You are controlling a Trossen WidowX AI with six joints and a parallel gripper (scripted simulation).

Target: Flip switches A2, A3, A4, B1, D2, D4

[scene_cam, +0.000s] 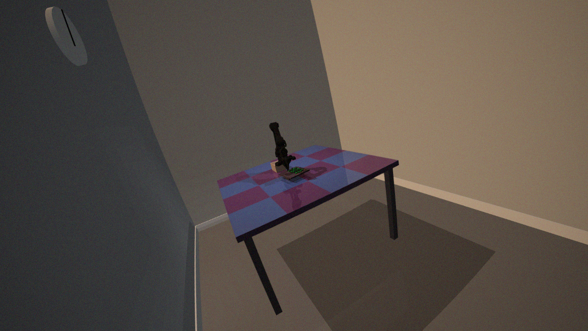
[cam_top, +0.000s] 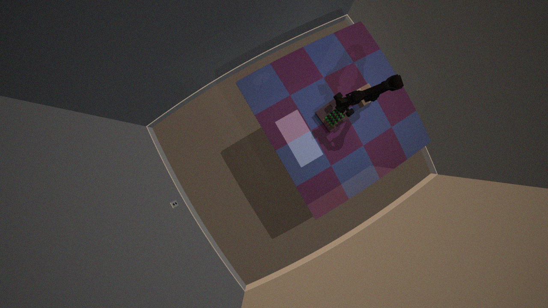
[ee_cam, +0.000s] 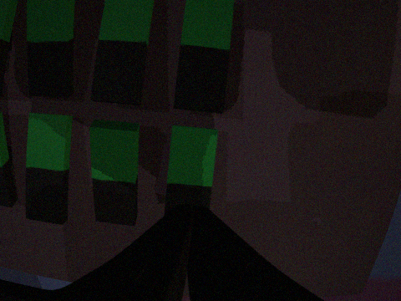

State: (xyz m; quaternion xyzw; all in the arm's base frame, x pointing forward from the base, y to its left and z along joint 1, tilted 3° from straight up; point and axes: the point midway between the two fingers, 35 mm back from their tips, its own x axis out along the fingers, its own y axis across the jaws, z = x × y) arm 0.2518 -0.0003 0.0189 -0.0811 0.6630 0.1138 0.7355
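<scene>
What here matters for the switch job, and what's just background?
Job: panel; green switches; claw, shut, at the near row's right end.
Background: checkered table; wall clock; wall outlet.

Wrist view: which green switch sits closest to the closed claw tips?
The rightmost switch of the lower row, directly above the claw; its dark end meets the tips, while the others sit farther left or higher.
</scene>
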